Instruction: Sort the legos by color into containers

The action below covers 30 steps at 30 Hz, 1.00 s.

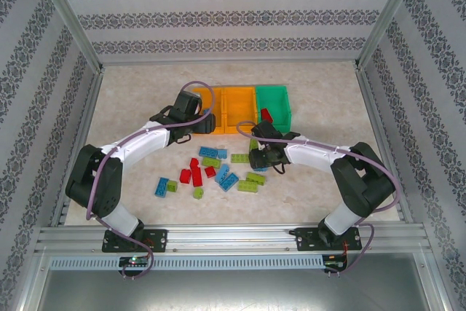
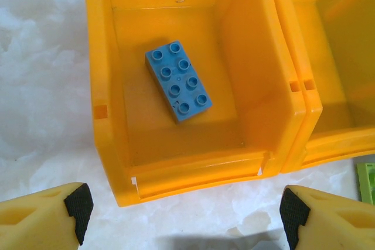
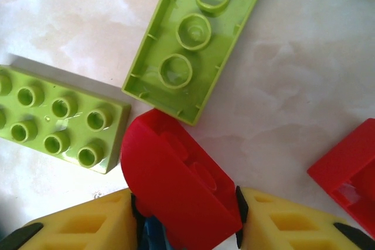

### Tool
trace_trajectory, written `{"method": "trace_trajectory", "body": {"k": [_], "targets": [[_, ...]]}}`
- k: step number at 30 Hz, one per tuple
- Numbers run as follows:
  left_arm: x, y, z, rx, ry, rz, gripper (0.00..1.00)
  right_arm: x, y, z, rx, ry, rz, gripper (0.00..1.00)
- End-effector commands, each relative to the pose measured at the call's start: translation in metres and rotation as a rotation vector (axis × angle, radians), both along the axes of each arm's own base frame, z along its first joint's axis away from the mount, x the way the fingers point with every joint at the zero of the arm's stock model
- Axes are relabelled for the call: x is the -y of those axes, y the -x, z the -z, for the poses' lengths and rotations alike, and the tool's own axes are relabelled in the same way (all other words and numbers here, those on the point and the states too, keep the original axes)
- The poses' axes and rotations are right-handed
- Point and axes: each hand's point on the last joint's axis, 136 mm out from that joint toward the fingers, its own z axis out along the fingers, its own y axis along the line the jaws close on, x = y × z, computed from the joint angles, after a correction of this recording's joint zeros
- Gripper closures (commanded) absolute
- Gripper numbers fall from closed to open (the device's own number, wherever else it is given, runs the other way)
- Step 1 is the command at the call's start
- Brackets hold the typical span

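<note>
The left gripper hangs over the left orange bin, its jaws spread wide with nothing between the black pads. A blue two-by-four brick lies flat, studs up, on that bin's floor. Joined to this bin on the right is the middle orange bin, and next to that the green bin, which holds a red piece near its front wall. In front of the bins the loose legos, blue, lime green and red, lie scattered on the table between the two arms. At the right side of that patch the right gripper is closing on a red brick between its yellow fingers. Just beyond it lie a lime green brick with its studs up and an overturned lime green brick showing its hollow underside. A second red brick lies at the right edge of the wrist view.
</note>
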Motion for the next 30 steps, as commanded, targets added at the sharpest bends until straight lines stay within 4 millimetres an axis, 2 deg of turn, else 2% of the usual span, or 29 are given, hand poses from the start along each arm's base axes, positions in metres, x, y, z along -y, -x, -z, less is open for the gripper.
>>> {"method": "trace_trajectory", "body": {"k": [1, 10, 16, 20, 23, 26, 28, 30], "targets": [[-0.002, 0.000, -0.011, 0.040, -0.003, -0.010, 0.15, 0.010, -0.007, -0.015, 0.049, 0.006, 0.043, 0.57], [-0.001, 0.001, -0.008, 0.034, 0.001, -0.007, 0.15, 0.024, -0.018, -0.042, 0.134, -0.030, 0.084, 0.59], [0.000, 0.001, -0.009, 0.036, 0.003, -0.005, 0.15, 0.035, -0.027, -0.054, 0.157, -0.031, 0.093, 0.60], [0.000, 0.001, -0.007, 0.031, 0.003, -0.005, 0.15, 0.034, -0.031, -0.057, 0.144, -0.054, 0.078, 0.58], [-0.001, 0.002, -0.005, 0.027, 0.003, -0.006, 0.15, 0.031, -0.029, -0.051, 0.122, -0.053, 0.058, 0.48], [-0.001, 0.003, -0.004, 0.023, 0.002, -0.004, 0.15, 0.040, -0.026, -0.041, 0.092, -0.001, 0.051, 0.39], [-0.002, 0.004, -0.003, 0.022, -0.007, -0.003, 0.14, 0.053, -0.021, -0.035, 0.064, 0.059, 0.060, 0.32], [-0.004, 0.004, -0.005, 0.024, -0.013, -0.002, 0.14, 0.063, -0.021, -0.036, 0.038, 0.059, 0.096, 0.29]]}}
